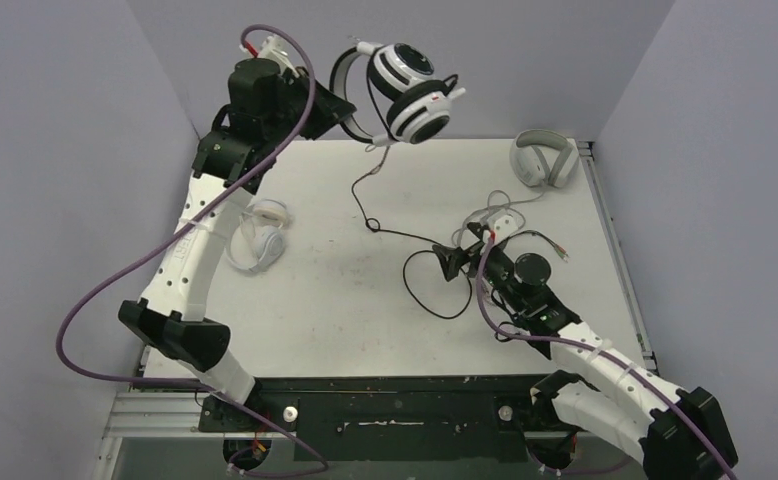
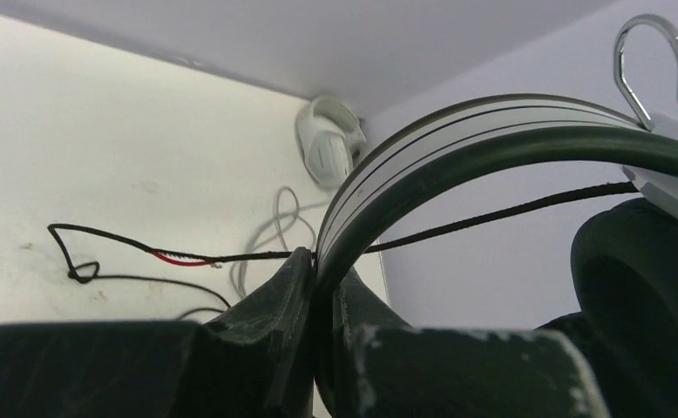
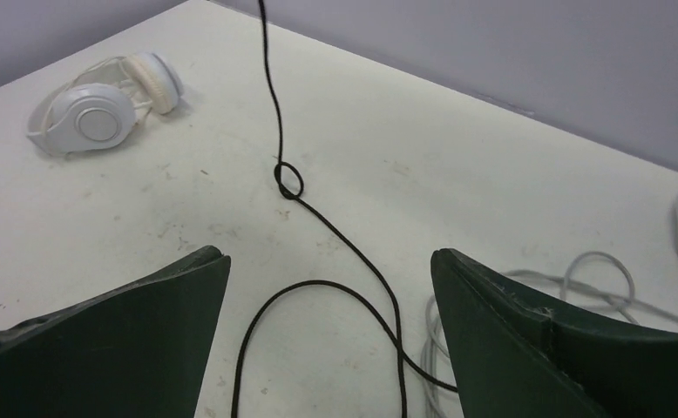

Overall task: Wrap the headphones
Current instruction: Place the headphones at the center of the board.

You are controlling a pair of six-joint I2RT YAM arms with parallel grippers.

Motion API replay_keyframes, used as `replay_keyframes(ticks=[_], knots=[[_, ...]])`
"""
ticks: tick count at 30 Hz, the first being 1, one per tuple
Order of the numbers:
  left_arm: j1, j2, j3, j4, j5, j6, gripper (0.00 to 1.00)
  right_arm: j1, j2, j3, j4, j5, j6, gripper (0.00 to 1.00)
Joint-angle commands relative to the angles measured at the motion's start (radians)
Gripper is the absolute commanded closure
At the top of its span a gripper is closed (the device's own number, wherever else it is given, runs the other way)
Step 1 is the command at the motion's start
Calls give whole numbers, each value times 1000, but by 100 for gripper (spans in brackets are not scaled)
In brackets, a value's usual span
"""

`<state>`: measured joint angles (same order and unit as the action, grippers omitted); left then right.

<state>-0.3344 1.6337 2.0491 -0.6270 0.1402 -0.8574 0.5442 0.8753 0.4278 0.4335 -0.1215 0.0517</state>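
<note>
While the left claw (image 1: 343, 112) is holding the black-and-white headset (image 1: 410, 95) aloft, its cable (image 1: 369, 225) is trailing onto the counter (image 1: 345, 320); left wrist: jaws are clenching the headband (image 2: 492, 139). Right wrist: the right claw (image 3: 328, 257) is gaping empty above that cable; winding is probably needing a fresh pinch.

Pale lilac walls (image 1: 55, 150) on 3 sides, scuffed white table (image 1: 345, 300) w/ black front rail (image 1: 395, 395), even light.

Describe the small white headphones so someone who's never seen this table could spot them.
Start at the white table and go to its left edge, beside the left arm. The small headphones lie flat there. They're all white, unlike the black-and-white headset lifted off the table and the larger grey pair at the far right corner.
</note>
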Motion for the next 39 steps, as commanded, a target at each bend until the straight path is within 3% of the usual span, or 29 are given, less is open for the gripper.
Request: replay_keyframes(ticks=[1, 6, 12, 16, 18, 22, 26, 27, 34, 39], knots=[[-106, -102, -15, 67, -44, 2, 100, 5, 116, 84, 227, -192, -80, 11], [-188, -146, -53, 77, -47, -16, 100, -4, 300, 119, 530, -213, -75, 8], [-226, -184, -38, 53, -32, -24, 100, -77, 536, 184, 835, -256, 86, 9], [-227, -200, -26, 38, -50, -12, 100, -78, 624, 242, 954, -377, 147, 21], [-227, -195, -17, 23, -58, -1, 100, -61, 644, 261, 978, -445, 168, 39], [-219, -169, 16, -8, -89, 17, 100, -7, 622, 231, 969, -530, 163, 62], [-201, -142, 46, -6, -98, 19, 100, 63, 572, 179, 926, -569, 157, 98], [-194, -134, 56, -4, -105, 25, 100, 83, 552, 166, 899, -567, 152, 100], [-114, -81, 62, -35, -339, 104, 100, 273, 349, 138, 531, -532, 76, 96], [-114, -122, -130, 89, -546, 182, 100, 315, 274, 213, 340, -590, 111, 84]])
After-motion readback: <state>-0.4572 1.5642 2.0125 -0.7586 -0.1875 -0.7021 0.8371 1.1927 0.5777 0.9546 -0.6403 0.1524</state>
